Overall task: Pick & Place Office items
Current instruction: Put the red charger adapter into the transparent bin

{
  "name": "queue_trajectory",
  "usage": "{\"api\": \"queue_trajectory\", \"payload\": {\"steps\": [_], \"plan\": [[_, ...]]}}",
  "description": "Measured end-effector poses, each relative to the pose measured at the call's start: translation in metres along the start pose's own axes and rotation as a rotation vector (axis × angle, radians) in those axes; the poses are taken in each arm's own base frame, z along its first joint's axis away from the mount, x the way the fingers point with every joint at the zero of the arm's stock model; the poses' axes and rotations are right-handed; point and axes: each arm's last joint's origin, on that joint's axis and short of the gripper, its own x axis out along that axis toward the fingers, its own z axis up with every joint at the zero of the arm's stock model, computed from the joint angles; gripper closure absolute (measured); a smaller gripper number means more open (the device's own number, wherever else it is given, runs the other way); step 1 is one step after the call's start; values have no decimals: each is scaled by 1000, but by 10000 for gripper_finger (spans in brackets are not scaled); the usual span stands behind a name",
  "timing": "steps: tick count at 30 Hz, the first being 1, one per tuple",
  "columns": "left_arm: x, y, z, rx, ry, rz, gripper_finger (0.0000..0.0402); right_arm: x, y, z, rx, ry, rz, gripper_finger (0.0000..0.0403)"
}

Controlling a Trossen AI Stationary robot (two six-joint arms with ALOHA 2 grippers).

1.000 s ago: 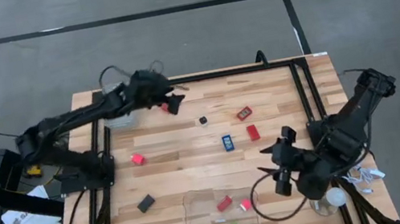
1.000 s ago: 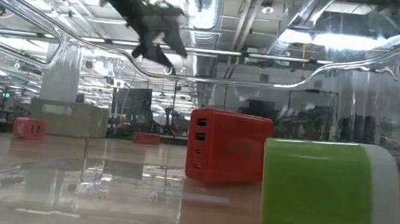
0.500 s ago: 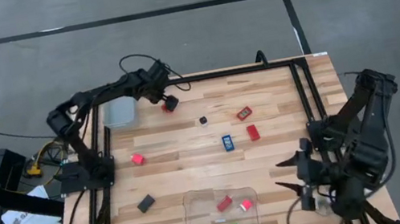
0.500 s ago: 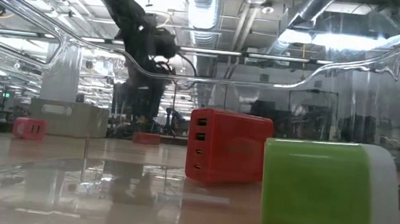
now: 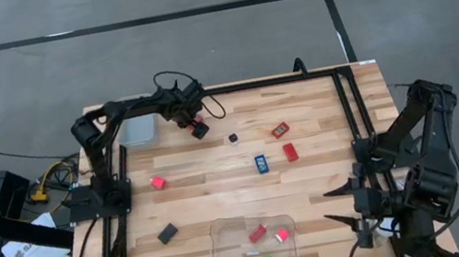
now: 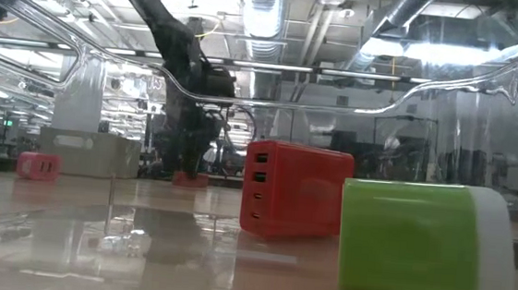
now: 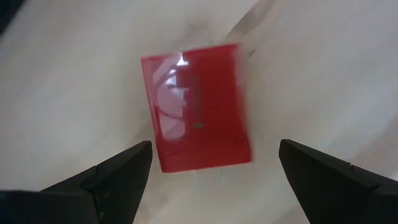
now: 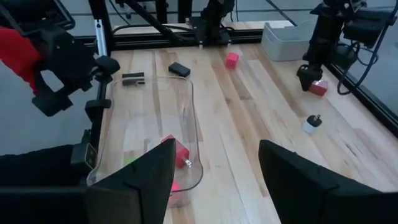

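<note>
The left gripper [image 7: 211, 163] hung wide open over a red block [image 7: 198, 106] near the table's [image 5: 320, 113] far-left corner — holding nothing; the right gripper [image 8: 214, 163] waited open by the near-right corner.

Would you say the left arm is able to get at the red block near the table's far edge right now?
Probably yes: the left pincer hangs open right above the red block, fingers to either side, nothing between them.

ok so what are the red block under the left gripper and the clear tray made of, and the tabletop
Red block: likely glossy hard plastic; it shows a bright glare patch. Clear tray: transparent plastic, probably; the wood shows through its rounded walls. Tabletop: pale wood planks with visible seams and grain, with a smooth, possibly sealed finish, since it mirrors objects in the low view.
</note>
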Motion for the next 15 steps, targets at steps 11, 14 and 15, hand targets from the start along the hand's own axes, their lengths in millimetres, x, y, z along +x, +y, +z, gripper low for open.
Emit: {"api": "queue_trajectory", "payload": {"steps": [11, 14, 15], "plan": [[-1, 6, 8, -22, -73, -14, 83, 0, 0, 0, -3, 1, -2, 179], [1, 5, 7, -22, -65, -15, 99, 0, 0, 0, 3, 1, -2, 179], [1, 5, 7, -21, -59, -15, 104, 0, 0, 0, 5, 1, -2, 179]]}}
